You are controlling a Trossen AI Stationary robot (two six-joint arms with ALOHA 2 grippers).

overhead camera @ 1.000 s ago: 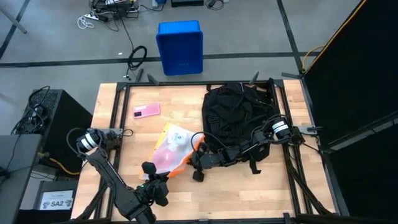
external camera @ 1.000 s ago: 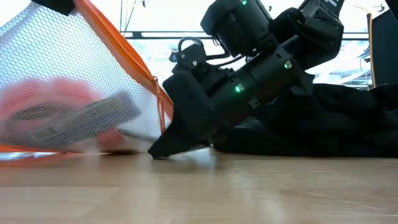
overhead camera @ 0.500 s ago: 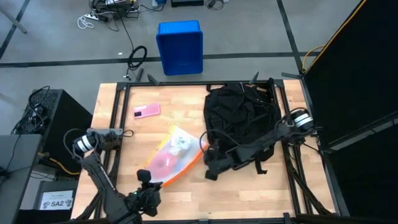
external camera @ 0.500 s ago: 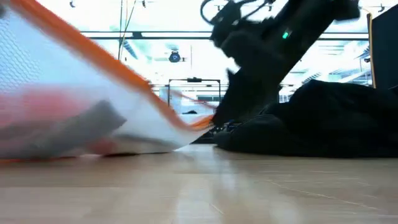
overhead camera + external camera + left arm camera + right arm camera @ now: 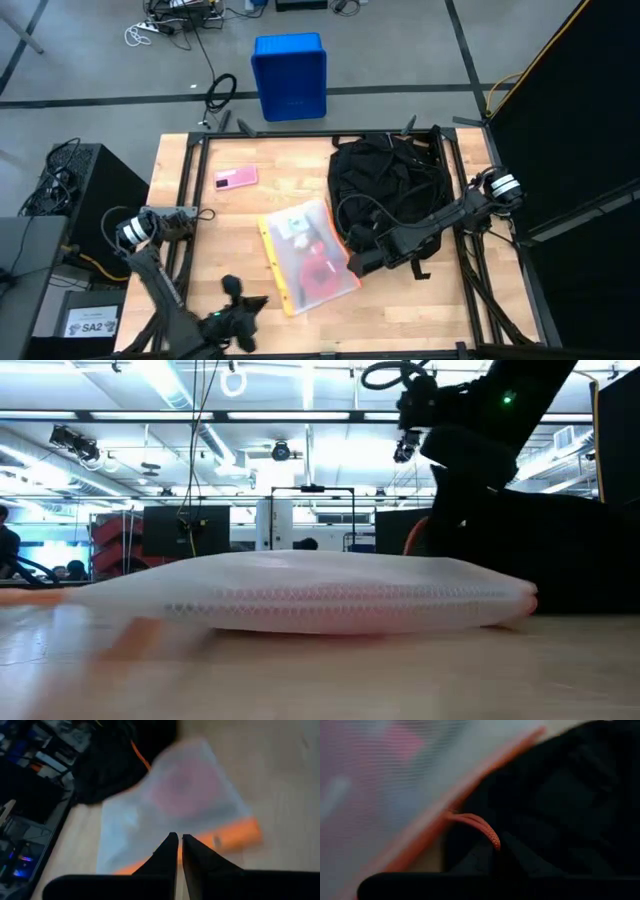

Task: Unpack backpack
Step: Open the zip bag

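A clear mesh pouch (image 5: 308,258) with orange edging and red and white contents lies flat on the table, just left of the black backpack (image 5: 385,185). The backpack lies on the table's far right part. My right gripper (image 5: 352,266) hangs above the pouch's right corner, by the backpack's near left corner, shut on an orange cord loop. In the right wrist view the backpack (image 5: 570,795) fills the space behind that loop. My left gripper (image 5: 250,303) is shut near the table's front edge. It points at the pouch's (image 5: 175,795) near orange edge and stops short of it. My right gripper pinches the free end of the orange cord loop (image 5: 487,834) between its two fingertips, slanting down from the table's right. The loop runs back to the pouch's orange edge (image 5: 427,837). The pouch itself stays flat on the table.
A pink flat thing (image 5: 235,178) lies on the table's far left part. A blue crate (image 5: 290,75) stands on the floor beyond the far edge. Black frame rails (image 5: 185,200) run along the table's left and right sides. Bare wood shows along the front right.
The pouch stood tilted up between both grippers. It has swung over and dropped flat on the table, shifted toward the right. My right gripper has risen and drawn back toward the table's right edge. My left gripper has backed off a little toward the near edge.
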